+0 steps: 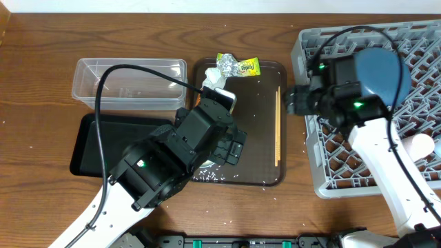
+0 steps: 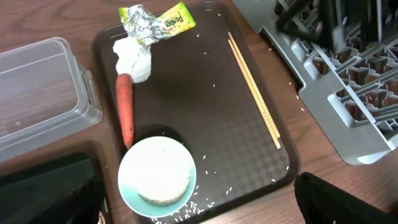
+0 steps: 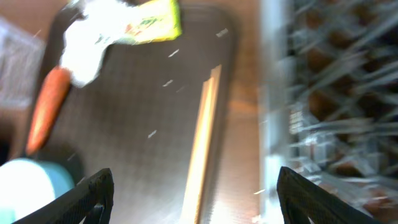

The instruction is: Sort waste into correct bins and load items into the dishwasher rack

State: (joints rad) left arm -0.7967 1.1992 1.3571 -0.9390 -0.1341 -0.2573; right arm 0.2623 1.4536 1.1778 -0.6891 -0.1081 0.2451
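On the brown serving tray (image 1: 258, 138) lie the yellow-green and silver wrapper (image 2: 155, 22), white tissue (image 2: 134, 56), orange carrot (image 2: 126, 109), a small cup with blue showing (image 2: 157, 177), the chopsticks (image 2: 252, 90) and loose rice grains (image 2: 205, 202). My left gripper (image 2: 199, 208) is open and empty, hovering above the cup. My right gripper (image 3: 202, 199) is open and empty, above the chopsticks (image 3: 202, 143) between the tray and the grey rack (image 1: 310, 148). The blue plate (image 1: 382, 69) and white bowl (image 1: 420, 145) are in the rack. The brown lump and pink cup are hidden.
The clear tub (image 1: 127, 83) stands left of the brown tray's far end, with the black tray (image 1: 96, 145) in front of it. My left arm covers much of the brown tray's left side in the overhead view. The right wrist view is blurred.
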